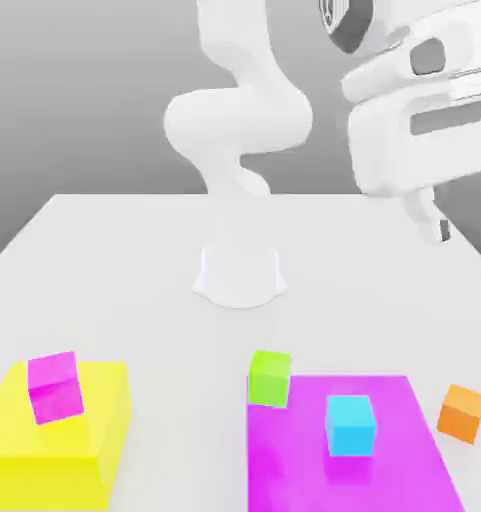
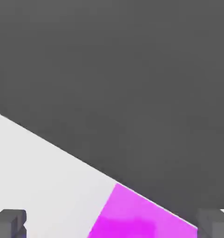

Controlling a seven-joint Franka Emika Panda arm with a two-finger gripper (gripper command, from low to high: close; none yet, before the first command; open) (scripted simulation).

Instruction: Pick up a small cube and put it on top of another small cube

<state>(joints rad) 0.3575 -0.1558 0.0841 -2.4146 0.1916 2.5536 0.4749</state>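
The small orange cube point(image 1: 462, 413) rests on the white table point(image 1: 134, 260) at the exterior view's right, just beside the big magenta slab point(image 1: 314, 450). A cyan cube point(image 1: 350, 424) sits on that slab, and a green cube point(image 1: 270, 378) stands at its far left corner. My gripper point(image 1: 436, 228) hangs high over the table's right side, well above and behind the orange cube. In the hand view my gripper point(image 2: 111, 228) is open, its dark fingertips point(image 2: 9, 223) spread wide with nothing between them, and a corner of the magenta slab point(image 2: 132, 218) lies below.
A large yellow block point(image 1: 54, 440) at the exterior view's left carries a small magenta cube point(image 1: 55, 385). The arm's white base point(image 1: 240, 275) stands at mid-table. The table's edge point(image 2: 53, 145) runs against dark floor in the hand view.
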